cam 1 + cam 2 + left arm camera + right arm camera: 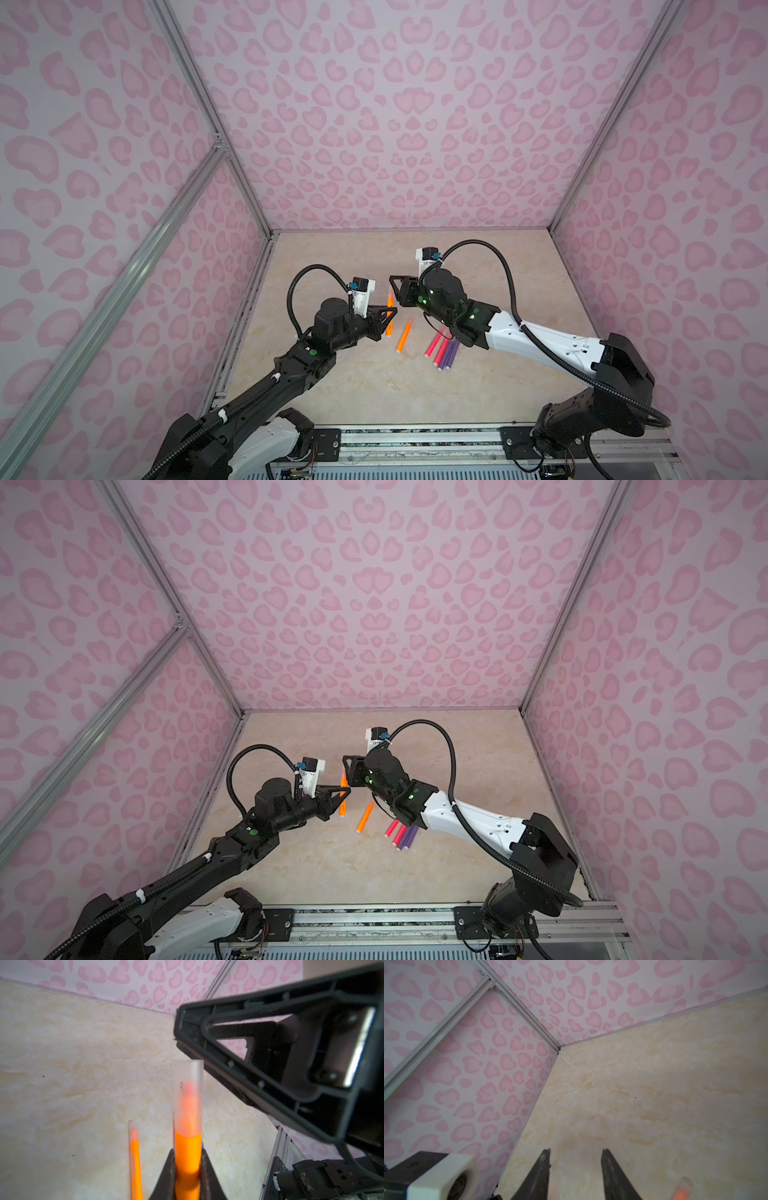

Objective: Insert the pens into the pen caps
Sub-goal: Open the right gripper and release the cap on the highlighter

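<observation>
Firstly, the L gripper (188,1154) has its jaws clamped on the barrel of an orange pen (188,1145). A pale see-through pen cap (189,1088) sits over the pen's tip, w/ the orange point visible inside it. In both top views this pen is held above the tabletop (374,395), capped end toward the back wall.

The R gripper (576,1159) has its jaws apart w/ nothing between them. In the L wrist view one of its fingers (239,1072) is just beside the cap's end, but I cannot tell if they touch. In both top views the two grippers are almost tip to tip, near the table's middle.

A 2nd orange pen (404,337) lies flat just to the right of the held one, and it also wears a cap (133,1128). Further right, two pink-red pens (435,344) and the purple pens (452,353) lie side by side, approx. parallel, w/ their far ends hidden under the R arm (540,336).
</observation>
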You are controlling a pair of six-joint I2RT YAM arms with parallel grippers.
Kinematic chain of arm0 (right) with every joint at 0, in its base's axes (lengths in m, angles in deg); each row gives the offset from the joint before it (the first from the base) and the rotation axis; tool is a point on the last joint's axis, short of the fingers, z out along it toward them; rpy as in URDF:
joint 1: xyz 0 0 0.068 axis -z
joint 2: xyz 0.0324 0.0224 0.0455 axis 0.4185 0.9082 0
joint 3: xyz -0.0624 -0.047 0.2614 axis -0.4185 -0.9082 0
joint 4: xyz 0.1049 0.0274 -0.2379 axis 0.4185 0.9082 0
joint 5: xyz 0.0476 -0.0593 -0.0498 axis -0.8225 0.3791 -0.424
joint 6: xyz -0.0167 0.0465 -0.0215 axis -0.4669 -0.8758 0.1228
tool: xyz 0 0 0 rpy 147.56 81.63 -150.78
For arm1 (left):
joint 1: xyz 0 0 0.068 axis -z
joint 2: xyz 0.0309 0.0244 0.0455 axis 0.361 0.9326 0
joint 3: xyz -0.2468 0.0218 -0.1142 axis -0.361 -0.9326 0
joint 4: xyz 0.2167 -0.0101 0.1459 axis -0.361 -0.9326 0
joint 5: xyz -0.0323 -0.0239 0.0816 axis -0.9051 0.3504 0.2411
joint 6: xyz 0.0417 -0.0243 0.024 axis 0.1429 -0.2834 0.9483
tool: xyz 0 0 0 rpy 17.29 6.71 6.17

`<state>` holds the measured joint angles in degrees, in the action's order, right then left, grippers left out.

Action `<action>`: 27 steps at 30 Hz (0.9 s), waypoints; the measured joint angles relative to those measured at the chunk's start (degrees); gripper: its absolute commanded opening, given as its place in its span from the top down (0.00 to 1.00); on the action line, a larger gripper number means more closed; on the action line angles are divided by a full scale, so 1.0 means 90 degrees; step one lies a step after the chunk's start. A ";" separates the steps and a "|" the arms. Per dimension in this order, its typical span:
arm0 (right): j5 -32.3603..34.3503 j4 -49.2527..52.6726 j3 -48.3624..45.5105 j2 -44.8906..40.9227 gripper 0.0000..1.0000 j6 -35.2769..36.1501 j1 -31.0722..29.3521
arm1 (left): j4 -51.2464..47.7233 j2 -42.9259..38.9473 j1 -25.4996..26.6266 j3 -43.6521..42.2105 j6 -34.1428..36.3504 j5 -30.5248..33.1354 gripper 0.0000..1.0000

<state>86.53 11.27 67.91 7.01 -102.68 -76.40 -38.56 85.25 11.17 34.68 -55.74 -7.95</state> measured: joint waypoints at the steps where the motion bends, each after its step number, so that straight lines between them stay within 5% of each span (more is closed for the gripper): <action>1: -0.0034 0.0066 0.0087 0.0070 0.58 0.0000 -0.0002 | -0.0012 0.0027 0.0015 0.0015 0.0005 0.0010 0.97; 6: -0.0151 0.0233 0.0321 0.0284 0.59 0.0005 -0.0010 | -0.0070 0.0121 0.0041 0.0095 0.0068 0.0078 0.97; 17: -0.0289 0.0413 0.0464 0.0459 0.99 0.0058 -0.0022 | -0.0262 0.0141 0.0087 0.0124 0.0117 0.0146 0.97; 27: -0.0104 0.0155 0.0051 0.0257 1.00 0.0070 -0.0165 | -0.0364 0.0148 0.0117 0.0126 0.0131 0.0102 0.97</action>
<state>85.59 12.67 68.37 9.33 -102.04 -77.89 -41.83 86.59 12.22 35.82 -54.56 -7.03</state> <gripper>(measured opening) 0.121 0.172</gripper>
